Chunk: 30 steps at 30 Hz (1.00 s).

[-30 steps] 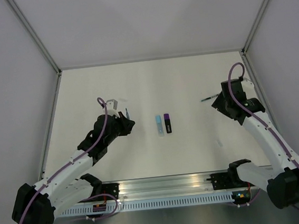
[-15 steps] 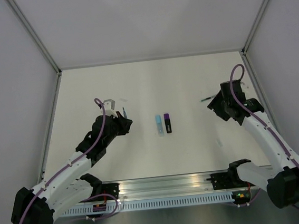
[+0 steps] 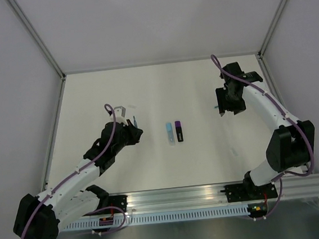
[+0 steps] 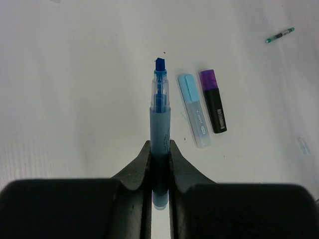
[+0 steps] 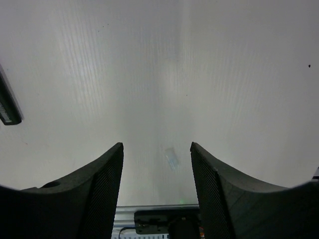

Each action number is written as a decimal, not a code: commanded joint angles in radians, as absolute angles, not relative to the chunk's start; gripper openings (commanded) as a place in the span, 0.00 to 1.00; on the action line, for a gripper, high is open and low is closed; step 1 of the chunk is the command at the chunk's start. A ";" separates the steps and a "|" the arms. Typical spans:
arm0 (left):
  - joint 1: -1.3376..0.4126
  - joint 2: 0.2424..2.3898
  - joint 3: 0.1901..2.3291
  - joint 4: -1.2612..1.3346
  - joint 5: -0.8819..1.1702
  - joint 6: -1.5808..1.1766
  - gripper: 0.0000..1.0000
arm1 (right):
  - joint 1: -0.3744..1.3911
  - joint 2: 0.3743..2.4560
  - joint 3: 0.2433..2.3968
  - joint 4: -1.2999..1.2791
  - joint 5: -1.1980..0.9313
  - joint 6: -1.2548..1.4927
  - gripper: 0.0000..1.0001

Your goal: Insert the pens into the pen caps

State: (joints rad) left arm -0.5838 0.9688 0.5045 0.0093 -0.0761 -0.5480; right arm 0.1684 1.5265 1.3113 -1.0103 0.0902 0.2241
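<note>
table: is carrying every loose piece, all of them lying flat between the two arms
left gripper: is clamping tight around the lower barrel of an uncapped light blue marker, holding it clear of the table with the dark blue tip pointing straight ahead, away from the wrist
right gripper: is standing wide apart and holding nothing, hanging over bare table at the far right
key relation: the light blue tube is lying just to the right of the held marker, its long axis running nearly parallel to the barrel, only slightly slanted; the left arm is much the nearer one, so any mating there is likely depending on turning the tip across towards that tube
black-and-purple marker: is lying just beside the tube on its right, parallel to it, purple end pointing away from the wrist
thin green pen: is lying well apart at the far right, slanted, close by the right gripper
translucent cap: is lying between the right gripper's fingers as its camera is seeing it, on the side towards the near edge
hard to make out: whether the light blue tube is a long cap or a capped marker is not showing; in the overhead view the right gripper is covering most of the green pen; the translucent cap is barely standing out against the white table
</note>
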 commanded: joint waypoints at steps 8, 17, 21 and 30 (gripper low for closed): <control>-0.580 0.982 0.518 0.041 -0.018 -0.535 0.02 | 0.202 1.632 1.426 -1.207 0.089 0.009 0.64; -0.580 0.980 0.520 0.051 0.021 -0.549 0.02 | 0.363 1.740 1.254 -1.166 0.265 -0.153 0.66; -0.580 0.976 0.520 0.049 0.037 -0.554 0.02 | 0.376 1.692 1.154 -1.100 0.201 -0.202 0.67; -0.580 0.942 0.514 0.048 0.049 -0.565 0.03 | 0.376 1.560 1.008 -1.045 0.158 -0.261 0.68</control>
State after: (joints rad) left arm -0.5838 0.9615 0.5045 0.0109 0.0208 -0.5495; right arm 0.3756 1.5929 1.0004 -1.0771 0.1921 -0.2253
